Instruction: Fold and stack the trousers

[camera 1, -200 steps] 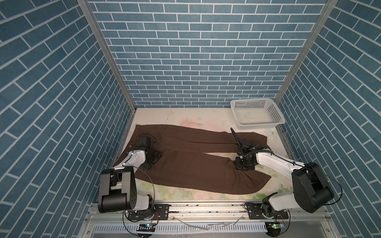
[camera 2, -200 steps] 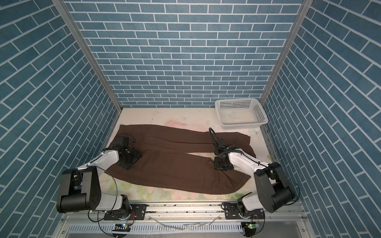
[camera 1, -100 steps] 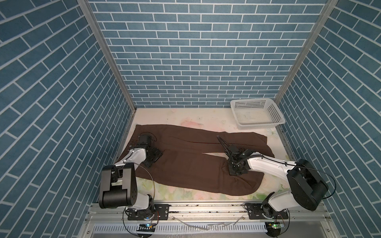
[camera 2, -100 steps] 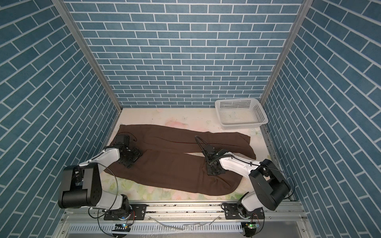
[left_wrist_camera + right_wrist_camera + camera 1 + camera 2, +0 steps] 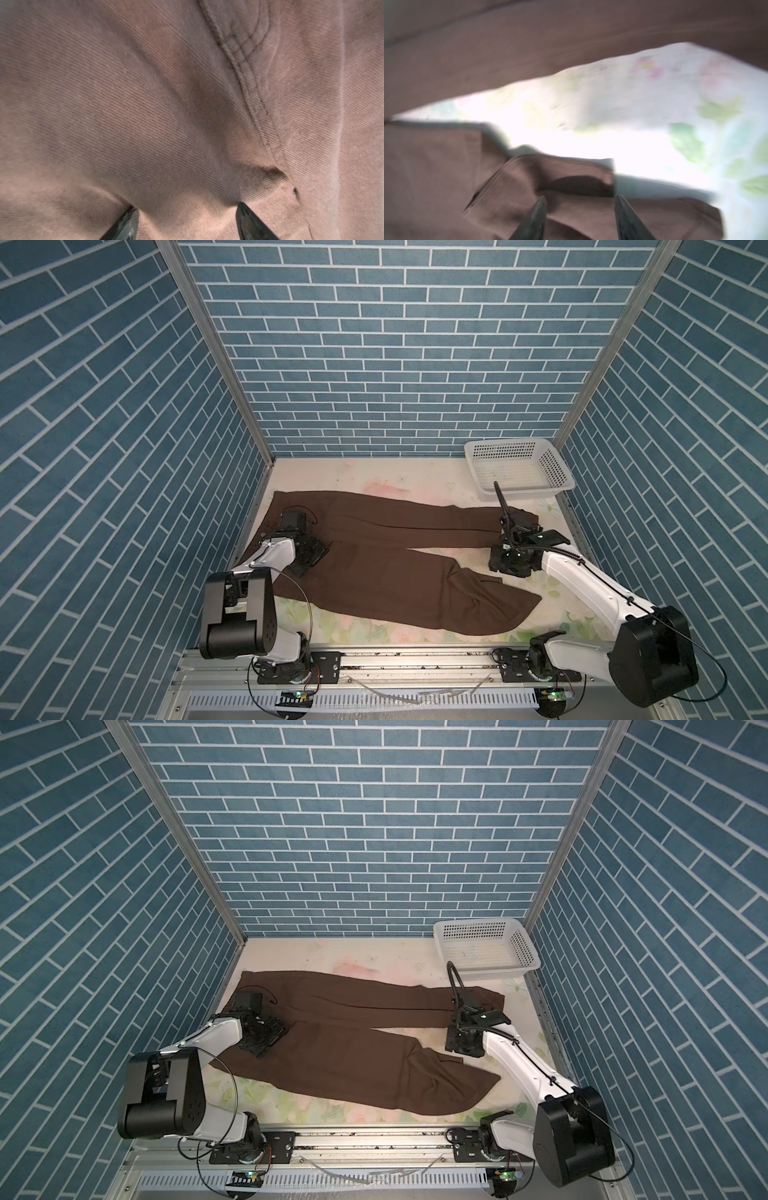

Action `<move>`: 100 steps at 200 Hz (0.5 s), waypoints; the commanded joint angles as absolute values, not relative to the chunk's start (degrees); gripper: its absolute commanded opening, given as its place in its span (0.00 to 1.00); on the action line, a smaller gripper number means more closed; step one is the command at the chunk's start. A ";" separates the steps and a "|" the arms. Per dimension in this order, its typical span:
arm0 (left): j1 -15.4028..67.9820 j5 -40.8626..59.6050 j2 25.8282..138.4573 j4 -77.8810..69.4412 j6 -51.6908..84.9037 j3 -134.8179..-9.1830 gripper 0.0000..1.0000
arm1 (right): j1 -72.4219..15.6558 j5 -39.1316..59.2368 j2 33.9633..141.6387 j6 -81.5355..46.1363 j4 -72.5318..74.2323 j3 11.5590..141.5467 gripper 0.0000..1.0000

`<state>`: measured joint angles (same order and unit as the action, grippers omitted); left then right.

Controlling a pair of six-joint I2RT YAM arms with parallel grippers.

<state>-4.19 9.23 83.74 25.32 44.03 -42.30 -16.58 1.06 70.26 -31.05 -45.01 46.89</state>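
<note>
Trousers (image 5: 386, 580) lie unfolded. Left gripper (image 5: 186, 205) and right gripper (image 5: 580, 196) spread (nothing pinched); we expect rumpled cuff (image 5: 471, 587) to skew folds.

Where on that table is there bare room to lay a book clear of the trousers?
The widest bare patch of table lies between the back wall and the far leg of the trousers, left of the basket. A narrow strip runs along the front rail. The wedge between the legs is crowded by the right gripper; the left gripper crowds the waist.
</note>
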 commanded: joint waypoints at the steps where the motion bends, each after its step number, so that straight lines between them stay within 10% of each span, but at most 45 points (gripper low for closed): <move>1: -3.51 10.41 84.16 27.81 43.42 -41.99 0.75 | -12.23 6.24 72.76 -29.89 -49.29 45.25 0.53; 77: -3.39 9.48 81.65 28.75 43.59 -40.24 0.75 | -10.72 22.11 81.59 -31.28 -38.26 38.34 0.59; 100: -3.43 9.76 81.27 27.52 44.02 -37.88 0.75 | -10.85 27.50 82.74 -32.96 -34.13 36.11 0.38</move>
